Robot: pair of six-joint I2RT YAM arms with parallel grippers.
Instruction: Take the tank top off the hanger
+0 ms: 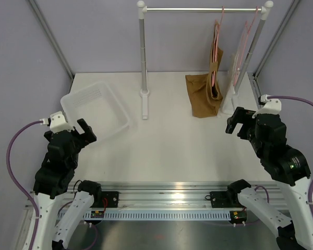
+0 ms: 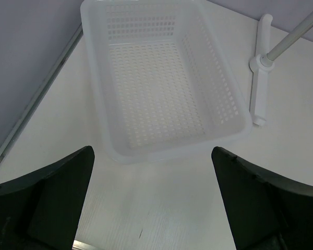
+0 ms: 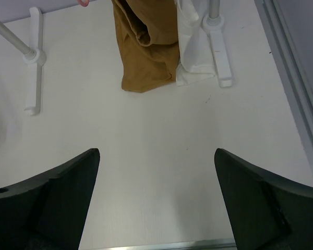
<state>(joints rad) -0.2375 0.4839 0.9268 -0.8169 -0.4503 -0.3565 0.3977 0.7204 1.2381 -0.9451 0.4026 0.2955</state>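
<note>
hanging from the top bar (image 1: 203, 9) of a rack (image 1: 142, 57) at the far side of the white table (image 1: 172, 151), the tan-brown tank top (image 1: 203, 96) is on its pink hanger (image 1: 214, 62). the top part hangs thin and straight, and the bottom part is bunched up on the table. just to its right hangs a white garment (image 1: 230, 91) on a second pink hanger (image 1: 244, 41), close to the rack's right post (image 1: 251, 52). the bottoms of the two cloths touch, and the white one lies against the rack's right foot (image 3: 223, 62).

the table is plain white and smooth, with a few tiny dark specks. a white basket (image 1: 121, 108) full of little holes sits on the left side, set at a slant. pale grey-purple walls (image 1: 94, 36) close the table in at the back and on both sides, and thin metal bars (image 1: 49, 34) run up in the corners. a shiny metal rail (image 1: 172, 200) runs along the near edge, where both arms (image 1: 57, 166) are fixed.

the left gripper (image 1: 86, 131) is up in the air by the near corner of the basket, its two fingers (image 2: 62, 192) spread wide with nothing between them. the right gripper (image 1: 239, 123) is up in the air in front of the two cloths and apart from them, its fingers spread wide too.
</note>
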